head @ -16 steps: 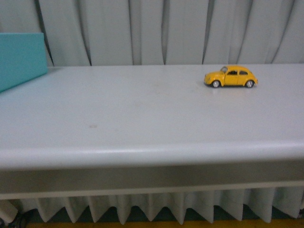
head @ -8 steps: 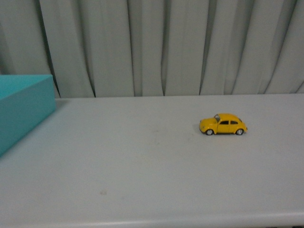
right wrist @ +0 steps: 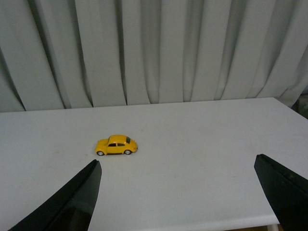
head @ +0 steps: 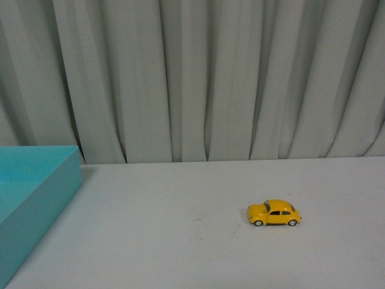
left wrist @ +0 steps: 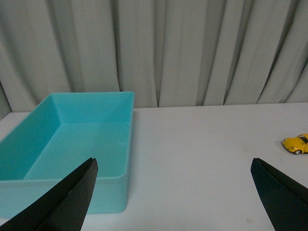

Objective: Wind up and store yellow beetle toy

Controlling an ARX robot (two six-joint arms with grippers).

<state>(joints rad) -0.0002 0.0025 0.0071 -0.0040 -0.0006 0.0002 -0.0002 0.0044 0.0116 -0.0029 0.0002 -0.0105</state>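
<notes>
Noting no progress: our right pincer point(right wrist: 176, 159) and left pincer point(left wrist: 173, 160) gape empty; yellow beetle toy point(head: 274, 214) sits ahead of the right, teal box point(left wrist: 130, 134) ahead of the left. Winding, storing remain.

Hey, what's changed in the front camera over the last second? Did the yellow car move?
The front camera's view rose: the front edge of the table left the frame and more curtain shows. The yellow beetle toy looks lower and smaller but seems unmoved on the table, untouched. The teal bin stays at left.
</notes>
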